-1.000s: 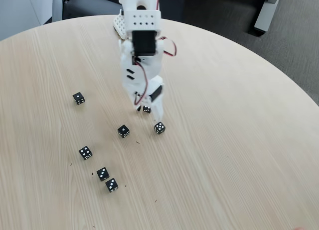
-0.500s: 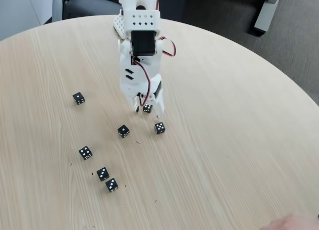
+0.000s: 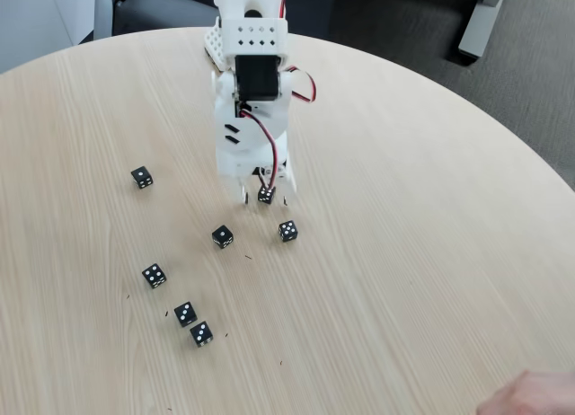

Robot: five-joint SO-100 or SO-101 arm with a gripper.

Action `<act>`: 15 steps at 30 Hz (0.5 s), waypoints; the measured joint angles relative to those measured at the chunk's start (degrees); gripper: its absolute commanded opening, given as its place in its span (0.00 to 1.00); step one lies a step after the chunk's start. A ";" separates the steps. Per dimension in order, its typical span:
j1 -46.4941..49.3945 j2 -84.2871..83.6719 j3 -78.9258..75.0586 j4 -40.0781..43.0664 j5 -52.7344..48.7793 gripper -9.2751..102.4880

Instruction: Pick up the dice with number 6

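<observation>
The dice with number 6 (image 3: 266, 195), a small black cube with white pips, sits between the white fingers of my gripper (image 3: 264, 197) near the middle of the round wooden table in the fixed view. The jaws are still open, with gaps at its sides. Its pips are too small to count with certainty. The arm reaches down from the top of the view, and its wrist and red wires hide the area just behind the die.
Other black dice lie on the table (image 3: 404, 253): one (image 3: 287, 231) just below the gripper, a one-pip die (image 3: 222, 236), one at the left (image 3: 141, 177), and three (image 3: 154, 275) (image 3: 185, 313) (image 3: 201, 333) lower left. A person's hand (image 3: 530, 399) enters at the bottom right.
The fingers have turned and come to straddle the die, still open, and gripper and die have shifted slightly upward. A hand has come into the bottom right corner.
</observation>
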 measured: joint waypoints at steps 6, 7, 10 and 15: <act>-0.09 0.00 0.44 0.18 -0.18 0.30; -0.09 0.00 0.88 0.18 -0.26 0.30; 0.09 0.09 2.99 0.09 -0.70 0.30; 0.18 0.53 5.10 0.26 -0.70 0.28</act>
